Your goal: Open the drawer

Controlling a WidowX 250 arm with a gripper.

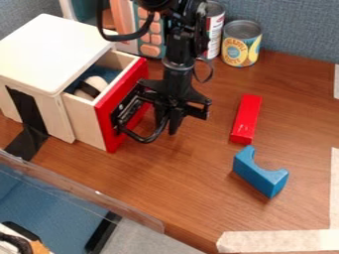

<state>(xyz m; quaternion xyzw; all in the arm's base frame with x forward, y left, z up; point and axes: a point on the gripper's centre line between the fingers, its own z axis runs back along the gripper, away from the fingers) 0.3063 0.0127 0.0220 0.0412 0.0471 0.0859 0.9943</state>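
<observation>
I had the gripper (169, 129) down at the drawer (87, 120), right by the blk handle (143, 140) on its red front (108, 126). Couldn't tell from my cam whether the jaws were open, closed or gripping the handle. Drawer was partway open, sticking out of the white cabinet (45, 52) at the table's (192, 183) left end; its red front faced the middle of the table. Inside the drawer I could see a blue lining (110, 73) & a small blk/white item (92, 85), partly hidden. Blk tape (28, 111) ran down the cabinet's side & onto the tabletop.

Out on the table, the red block (246, 119) lay flat, well apart from the drawer. The blue block (260, 173), w/ a curved cutout, sat near it, a bit closer to the front edge. Two cans stood by the back edge: the yellow-label one (240, 45) & a taller one w/ a red/white label (214, 30), just beside it. An orange/teal panel (151, 39) was behind the drawer, also by the back edge. Pale tape (278, 241) made an L at the front R corner.
</observation>
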